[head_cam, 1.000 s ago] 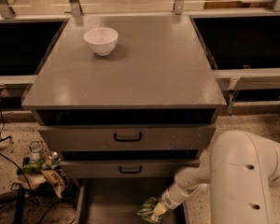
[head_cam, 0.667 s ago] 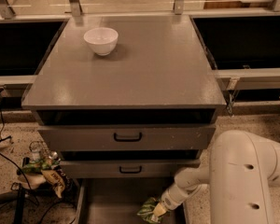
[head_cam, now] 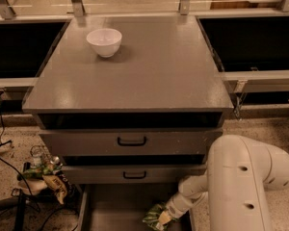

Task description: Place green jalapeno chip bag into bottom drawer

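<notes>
Unmoved: gripper (head_cam: 165,217) touching green jalapeno chip bag (head_cam: 152,218) in bottom drawer (head_cam: 116,207).

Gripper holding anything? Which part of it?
Cannot tell. The gripper sits against the arm-side end of the green jalapeno chip bag, low in the bottom drawer; the grip itself is hidden.

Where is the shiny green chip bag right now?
In the camera view, the glossy green jalapeno chip bag is low and right of centre, at the right side of the open grey metal bottom drawer, right against the robot's gripper.
</notes>
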### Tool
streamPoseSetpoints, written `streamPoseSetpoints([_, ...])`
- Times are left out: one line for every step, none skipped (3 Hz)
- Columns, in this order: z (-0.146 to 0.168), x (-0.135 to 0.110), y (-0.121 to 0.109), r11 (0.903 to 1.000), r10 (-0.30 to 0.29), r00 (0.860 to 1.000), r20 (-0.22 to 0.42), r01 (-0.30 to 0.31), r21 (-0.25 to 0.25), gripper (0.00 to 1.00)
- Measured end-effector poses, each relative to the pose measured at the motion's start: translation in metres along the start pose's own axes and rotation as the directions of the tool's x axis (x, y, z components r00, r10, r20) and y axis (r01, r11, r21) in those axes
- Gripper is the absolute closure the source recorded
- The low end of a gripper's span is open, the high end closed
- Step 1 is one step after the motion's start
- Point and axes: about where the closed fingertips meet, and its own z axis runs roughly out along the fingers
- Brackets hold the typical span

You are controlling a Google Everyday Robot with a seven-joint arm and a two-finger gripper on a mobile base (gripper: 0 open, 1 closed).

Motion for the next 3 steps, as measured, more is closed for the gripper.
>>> streamPoseSetpoints([0.0, 0.0, 0.0, 1.0, 0.0, 1.0, 0.0, 0.0, 0.0, 0.74])
streamPoseSetpoints([0.0, 0.0, 0.0, 1.0, 0.0, 1.0, 0.0, 0.0, 0.0, 0.5])
streamPoseSetpoints([0.0001, 0.0, 0.0, 1.0, 0.0, 1.0, 0.0, 0.0, 0.0, 0.19])
